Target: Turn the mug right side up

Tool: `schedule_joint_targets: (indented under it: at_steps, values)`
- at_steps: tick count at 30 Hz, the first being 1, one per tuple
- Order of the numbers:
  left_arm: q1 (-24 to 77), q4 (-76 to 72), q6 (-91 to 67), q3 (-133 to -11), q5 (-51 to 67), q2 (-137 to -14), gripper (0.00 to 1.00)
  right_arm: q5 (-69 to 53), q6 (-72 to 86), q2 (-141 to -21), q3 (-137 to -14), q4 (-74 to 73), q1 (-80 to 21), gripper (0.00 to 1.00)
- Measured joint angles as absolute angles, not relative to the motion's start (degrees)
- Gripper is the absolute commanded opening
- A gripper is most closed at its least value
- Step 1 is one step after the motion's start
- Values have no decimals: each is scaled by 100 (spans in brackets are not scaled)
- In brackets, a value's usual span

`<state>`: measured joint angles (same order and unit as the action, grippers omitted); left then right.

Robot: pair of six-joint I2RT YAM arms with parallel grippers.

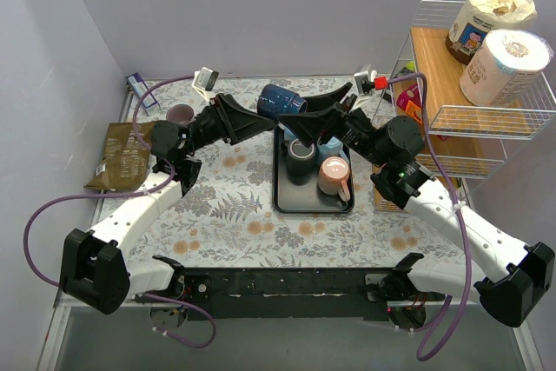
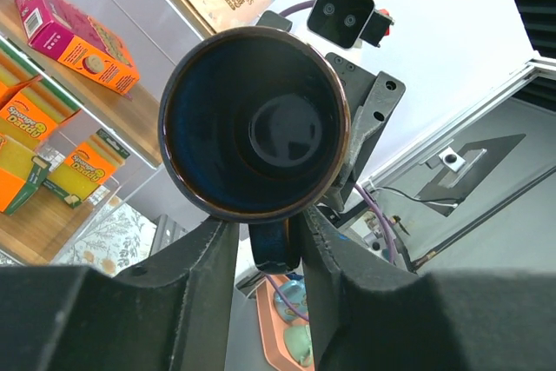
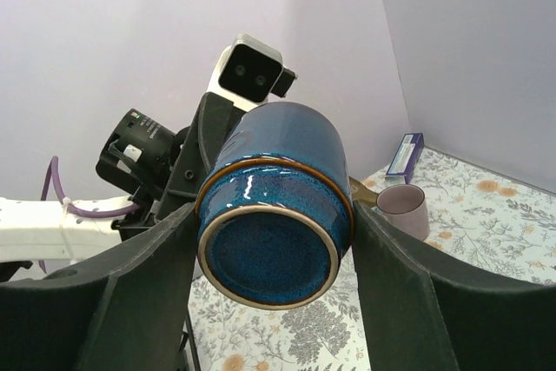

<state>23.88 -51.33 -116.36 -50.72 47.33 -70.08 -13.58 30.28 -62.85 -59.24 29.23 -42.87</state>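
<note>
A glossy blue mug (image 1: 281, 100) with a brown rim hangs on its side in the air above the far end of the black tray (image 1: 280, 202). Its mouth faces my left wrist camera (image 2: 254, 123) and its base faces my right wrist camera (image 3: 269, 254). My left gripper (image 1: 263, 115) is closed narrowly on the mug's handle (image 2: 276, 245), which sits between its fingers (image 2: 271, 254). My right gripper (image 1: 301, 115) clasps the mug's body from both sides near the base (image 3: 274, 245).
The tray holds a dark mug (image 1: 301, 152) and a pink mug (image 1: 333, 175). A purple cup (image 1: 180, 115), a brown packet (image 1: 122, 155) and a small blue box (image 1: 139, 89) lie at the left. A wire shelf rack (image 1: 469, 119) with boxes and paper rolls stands at the right.
</note>
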Motion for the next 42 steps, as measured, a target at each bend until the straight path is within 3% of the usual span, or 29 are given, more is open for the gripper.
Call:
schedule_joint_targets:
  at_steps: [3, 5, 13, 16, 17, 20, 21, 32, 42]
  values:
    - [2410, -5166, -11681, -5072, 4722, -7008, 13, -1356, 2904, -6281, -5892, 3002, -4278, 1]
    - [2414, -5227, -11754, -5072, 4700, -7011, 0, -1413, 2790, -6265, -5830, 3138, -4272, 1]
    - [2423, -5502, -11789, -5072, 4731, -7072, 0, -1566, 2515, -6254, -5819, 3271, -4265, 1]
    - [2423, -5553, -11789, -5048, 4731, -7085, 0, -1564, 2508, -6254, -5837, 3183, -4265, 19]
    - [2423, -5564, -11791, -5019, 4724, -7085, 0, -1562, 2506, -6254, -5852, 3120, -4263, 38]
    - [2423, -5546, -11793, -4965, 4698, -7083, 0, -1531, 2510, -6237, -5872, 2954, -4259, 63]
    - [2423, -5540, -11793, -4952, 4696, -7083, 0, -1514, 2512, -6222, -5870, 2906, -4259, 66]
    - [2530, -4939, -11625, -4871, 4499, -7013, 0, -1050, 2561, -6007, -5839, 2012, -4316, 86]
    - [2515, -3559, -11524, -5162, 4283, -7000, 0, -353, 2598, -5859, -6069, 773, -4320, 95]
